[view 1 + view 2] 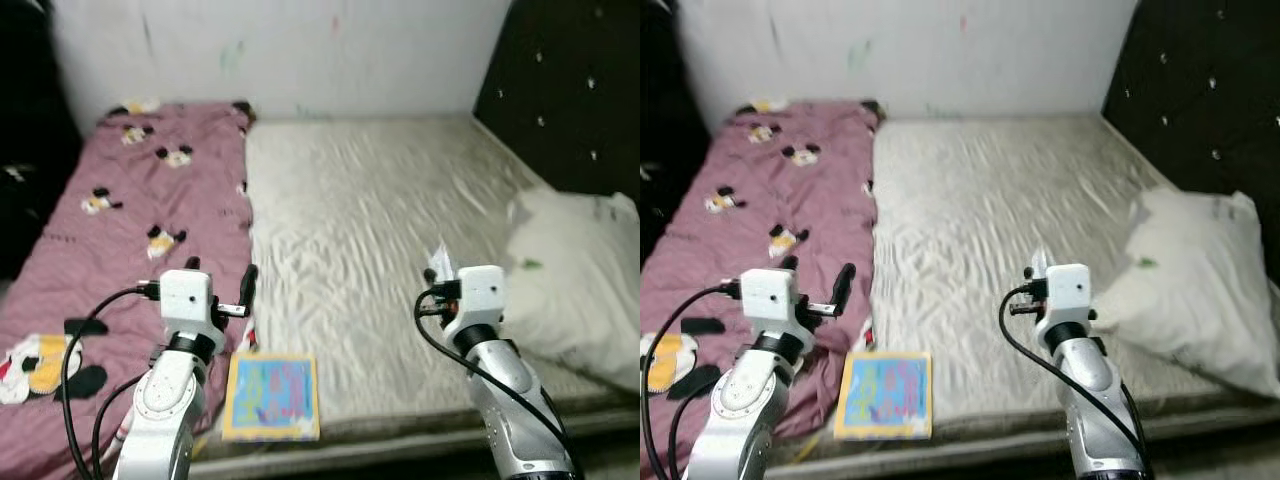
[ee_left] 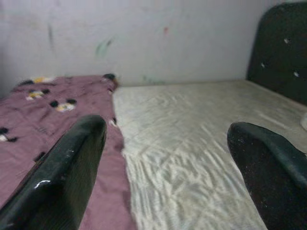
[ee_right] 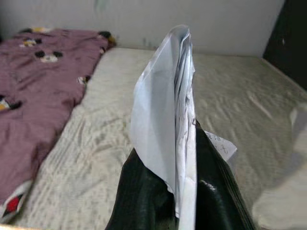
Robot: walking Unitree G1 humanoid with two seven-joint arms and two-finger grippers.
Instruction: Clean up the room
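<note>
The left gripper (image 1: 250, 285) is held wide open and empty above the pink blanket (image 1: 120, 210). The book (image 1: 272, 396) lies flat just below it, nearest this arm. Paper (image 3: 170, 115) is clamped upright in the right gripper (image 3: 184, 158).

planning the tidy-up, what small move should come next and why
Probably carry the white paper off the bed without letting go: the right gripper is shut on it above the sheet. The left gripper is open and holds nothing, so it could go down for the colourful book at the bed's near edge.
</note>
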